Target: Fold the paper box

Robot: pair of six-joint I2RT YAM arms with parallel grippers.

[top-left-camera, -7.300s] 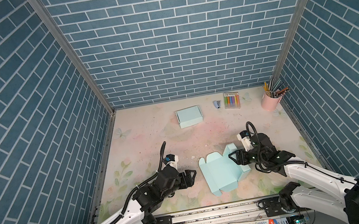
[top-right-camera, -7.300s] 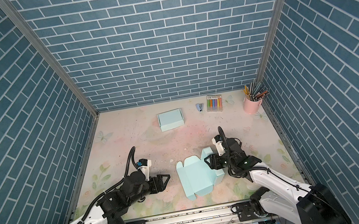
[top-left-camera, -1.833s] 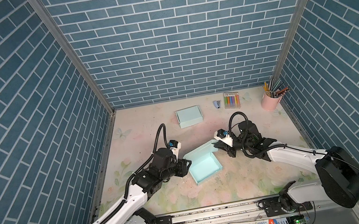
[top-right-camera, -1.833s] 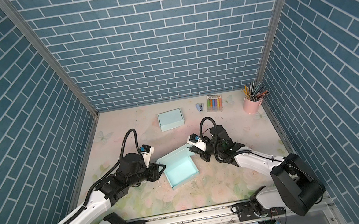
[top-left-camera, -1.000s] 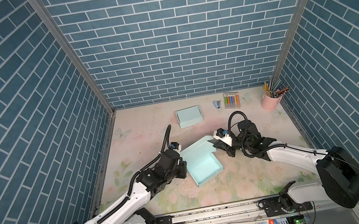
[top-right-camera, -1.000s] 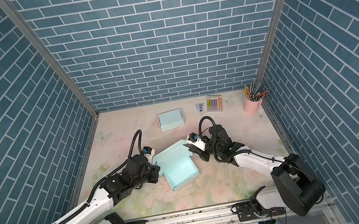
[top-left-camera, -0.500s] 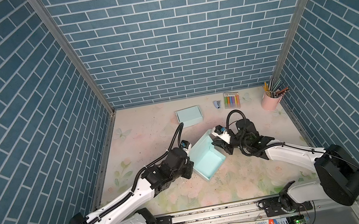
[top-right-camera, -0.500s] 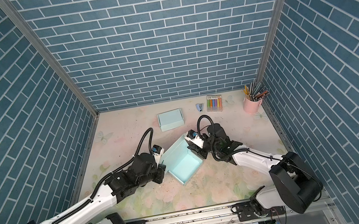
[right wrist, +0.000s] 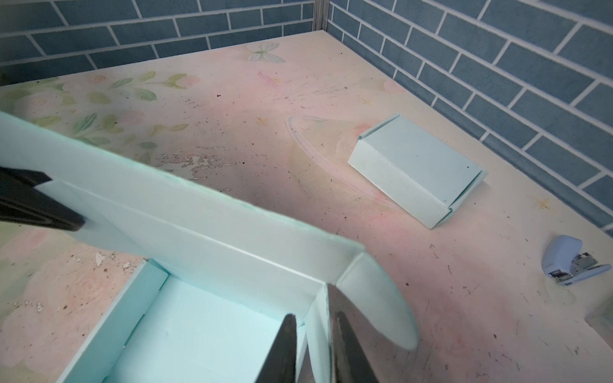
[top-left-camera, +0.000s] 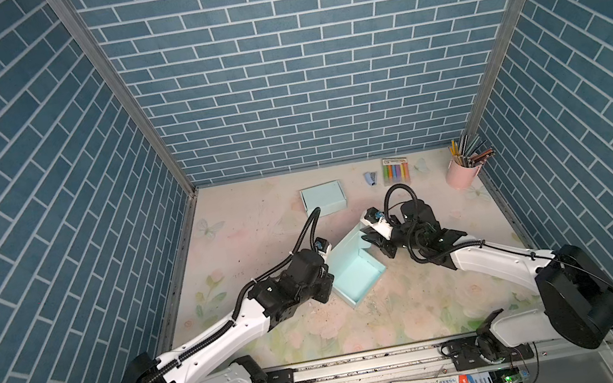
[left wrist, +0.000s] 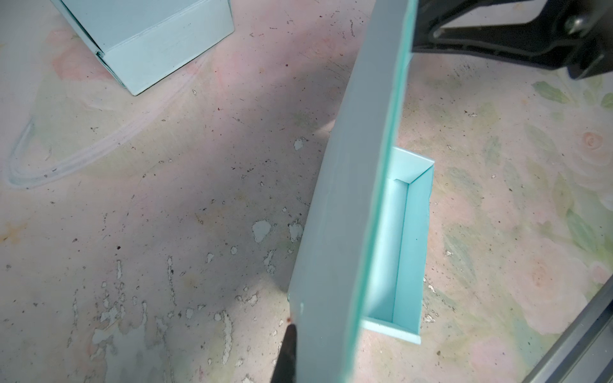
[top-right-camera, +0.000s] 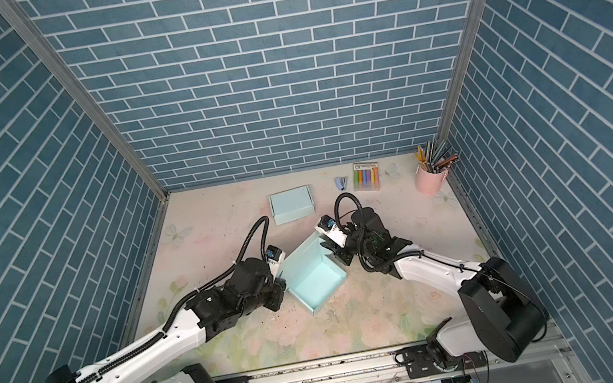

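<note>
Broadly, a pale floral-print desk [top-left-camera: 243,228] fills the brick-walled cell. Biggest thing on it is a light turquoise open paper box [top-left-camera: 358,276], sitting btwn the left pincer [top-left-camera: 328,283] and the right pincer [right wrist: 311,318]. Its tray mouth faces up, w/ one tall panel raised along the side nearest the left pincer.

Next in size, a closed pale-blue paper box [top-left-camera: 322,198] lies flat well beyond both pincers toward the back wall, apart from the open one.

The left pincer is clamped tight on the near end of the tall panel. One dark finger [left wrist: 287,351] presses the panel's outer face; the other sits on its inner face, seen in the right wrist view.

The right pincer is parted only a little, straddling the short side wall at the box's far corner, just beside a rounded flap. A sliver of gap shows at one finger, so no firm grip is visible.

Smaller bits sit past the right pincer, near the back:
- a pink cup of pencils [top-left-camera: 461,177], off to its outer side
- a flat pack of coloured markers [top-left-camera: 395,170]
- a small blue stapler [top-left-camera: 370,177], just beside the pack
</note>
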